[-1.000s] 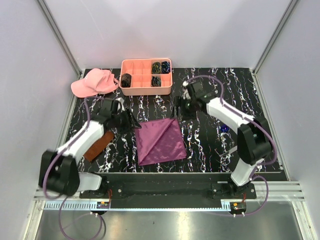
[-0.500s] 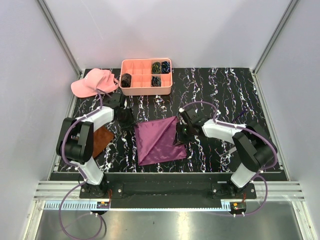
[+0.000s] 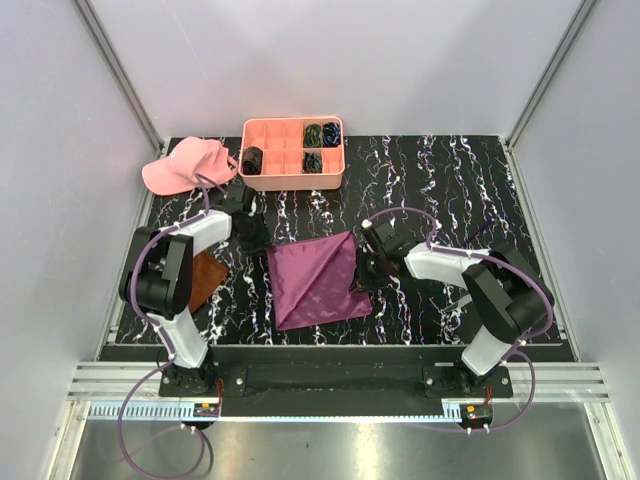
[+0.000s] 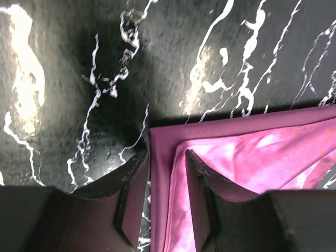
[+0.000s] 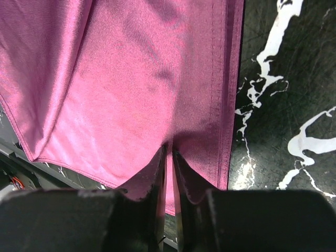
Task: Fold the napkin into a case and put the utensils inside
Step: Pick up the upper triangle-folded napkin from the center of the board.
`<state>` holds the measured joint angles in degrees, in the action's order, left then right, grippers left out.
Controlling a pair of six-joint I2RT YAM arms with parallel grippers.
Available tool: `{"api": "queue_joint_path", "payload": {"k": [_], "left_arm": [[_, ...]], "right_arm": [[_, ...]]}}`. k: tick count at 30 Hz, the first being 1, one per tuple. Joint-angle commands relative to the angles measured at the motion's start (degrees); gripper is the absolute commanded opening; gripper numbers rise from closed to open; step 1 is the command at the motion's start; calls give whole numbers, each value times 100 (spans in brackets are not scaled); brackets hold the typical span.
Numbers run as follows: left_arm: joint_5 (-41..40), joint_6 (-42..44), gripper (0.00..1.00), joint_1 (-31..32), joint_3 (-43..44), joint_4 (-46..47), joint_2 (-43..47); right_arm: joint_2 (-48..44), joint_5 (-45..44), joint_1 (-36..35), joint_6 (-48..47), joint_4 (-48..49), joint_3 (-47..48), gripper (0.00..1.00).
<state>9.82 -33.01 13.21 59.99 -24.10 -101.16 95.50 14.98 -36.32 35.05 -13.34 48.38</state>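
Right wrist view has the right arm's fingers [image 5: 161, 170] pinched almost closed on the right hem of the thin magenta-purple cloth napkin [image 5: 131, 79], lying partly folded on the black, white-veined counter [image 5: 283, 79], probably to carry that side over. In the top external view, the left arm's fingers [image 4: 134, 173] stand apart astride the napkin's far-left corner, seemingly to hold it; beyond sits a salmon compartmented plastic tray [image 3: 293, 184].
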Motion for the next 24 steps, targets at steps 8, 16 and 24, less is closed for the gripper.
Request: {"api": "queue_joint_path", "payload": {"k": [8,16,24], "left_arm": [[-306,-3,19,111,75,230,-176],[-86,-328,0,208,-109,186,158],[344,-1004,0,208,-488,599,466]], "right_arm": [[249,-740,28,-488,-254,408,17],[-129,-1946,-973,-842,-2303,2200,52],[371,-1928,-2440,-288,-2076,2983,55]]}}
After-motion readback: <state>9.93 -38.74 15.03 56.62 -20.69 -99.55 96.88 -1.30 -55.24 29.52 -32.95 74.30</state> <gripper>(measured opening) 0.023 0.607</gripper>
